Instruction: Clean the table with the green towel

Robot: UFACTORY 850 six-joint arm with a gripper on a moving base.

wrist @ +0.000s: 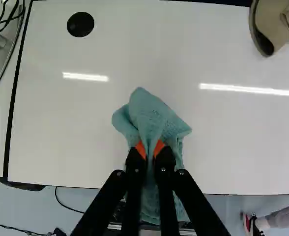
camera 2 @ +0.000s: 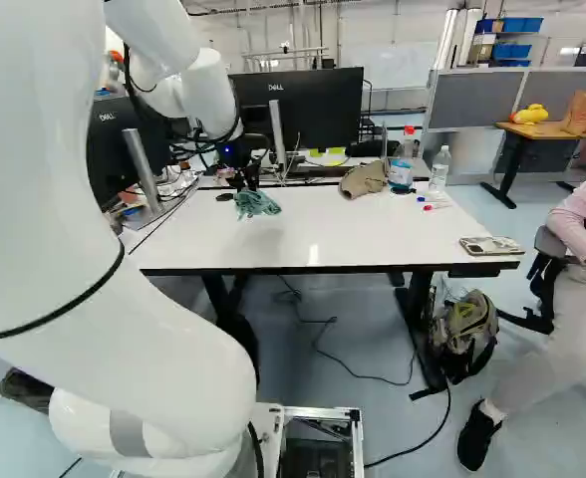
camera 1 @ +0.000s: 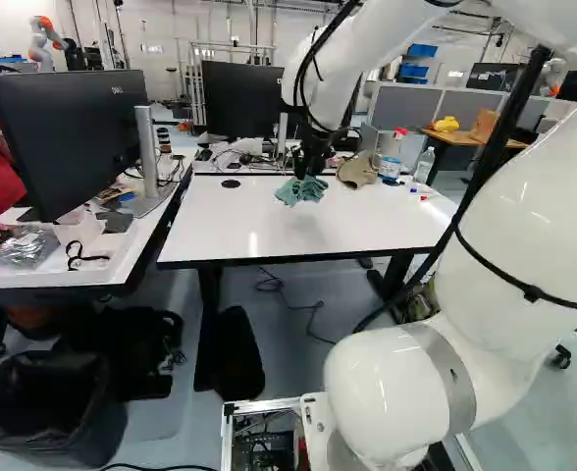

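My gripper (camera 1: 313, 162) hangs over the white table (camera 1: 210, 231) in the left base view, the bunched green towel (camera 1: 301, 190) below it. From the right base view the same towel (camera 2: 257, 204) shows near the table's left part. In the wrist view both orange-padded fingers of the gripper (wrist: 150, 149) pinch the towel (wrist: 152, 115) from two sides. Its folds spread ahead of the fingertips and hang down beneath them. Whether the cloth touches the tabletop, I cannot tell.
A beige cap (camera 2: 363, 179), a tub (camera 2: 401, 174), a water bottle (camera 2: 440, 167) and markers (camera 2: 436, 205) are at the table's far right. A phone (camera 2: 490, 246) lies near its right corner. Monitors (camera 2: 303, 115) stand behind. A seated person is at the right; another robot (camera 1: 45, 44) stands far back.
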